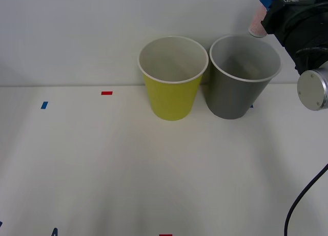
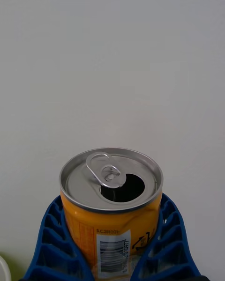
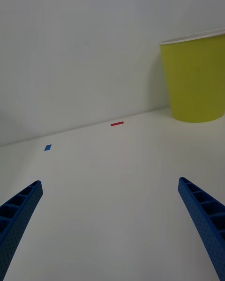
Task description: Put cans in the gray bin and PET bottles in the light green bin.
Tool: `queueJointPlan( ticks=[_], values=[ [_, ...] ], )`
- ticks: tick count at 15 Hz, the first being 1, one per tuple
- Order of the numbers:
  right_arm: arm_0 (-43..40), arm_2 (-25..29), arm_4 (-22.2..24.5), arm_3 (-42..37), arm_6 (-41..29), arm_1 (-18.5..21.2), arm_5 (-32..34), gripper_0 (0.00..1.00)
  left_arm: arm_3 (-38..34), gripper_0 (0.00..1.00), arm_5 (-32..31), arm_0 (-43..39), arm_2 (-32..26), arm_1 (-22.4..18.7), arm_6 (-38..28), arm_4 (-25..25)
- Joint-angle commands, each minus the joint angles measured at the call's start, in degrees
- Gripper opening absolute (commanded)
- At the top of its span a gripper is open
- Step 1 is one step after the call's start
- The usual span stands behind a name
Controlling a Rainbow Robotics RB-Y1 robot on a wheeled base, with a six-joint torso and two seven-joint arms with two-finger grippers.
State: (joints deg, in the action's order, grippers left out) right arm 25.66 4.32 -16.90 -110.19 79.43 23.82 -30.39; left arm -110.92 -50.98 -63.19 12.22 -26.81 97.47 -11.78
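The right gripper (image 2: 112, 262) clamps the can (image 2: 111, 201) by its sides, up over the gray bin's (image 1: 241, 92) far-right rim. It's opened, so probably light and dent-prone. The left gripper (image 3: 112, 225) hangs spread wide above the desk (image 1: 154, 169).

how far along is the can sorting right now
Nothing looks binned yet: what shows of the gray bin and the light green bin interiors is bare. In hand: the right claw grips the orange can, raised near the gray bin's rim. Left: dropping it in. The left claw waits open.
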Motion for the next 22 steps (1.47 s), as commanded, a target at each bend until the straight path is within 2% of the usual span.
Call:
queueJointPlan(
  ticks=[1, 5, 16, 19, 22],
  values=[
    [0.09, -0.1, 0.02, -0.03, -0.07, 0.0, 0.07, 1.0, 0.0, 1.0, 0.0, 0.0, 0.0, 0.0, 0.0, 0.0],
    [0.97, -0.1, 1.34, -1.08, 0.64, 0.09, -0.02, 1.0, 0.0, 1.0, 0.0, 0.0, 0.0, 0.0, 0.0, 0.0],
    [1.05, 0.34, 1.25, -1.87, 0.9, 0.27, -0.11, 1.0, 0.0, 1.0, 0.0, 0.0, 0.0, 0.0, 0.0, 0.0],
    [0.7, 1.84, 1.51, -9.7, 1.16, 0.71, -10.04, 1.0, 0.0, 1.0, 0.0, 0.0, 0.0, 0.0, 0.0, 0.0],
    [-6.59, 2.89, 0.81, -18.92, 0.11, 0.71, -11.62, 1.0, 0.0, 1.0, 0.0, 0.0, 0.0, 0.0, 0.0, 0.0]
  ],
)
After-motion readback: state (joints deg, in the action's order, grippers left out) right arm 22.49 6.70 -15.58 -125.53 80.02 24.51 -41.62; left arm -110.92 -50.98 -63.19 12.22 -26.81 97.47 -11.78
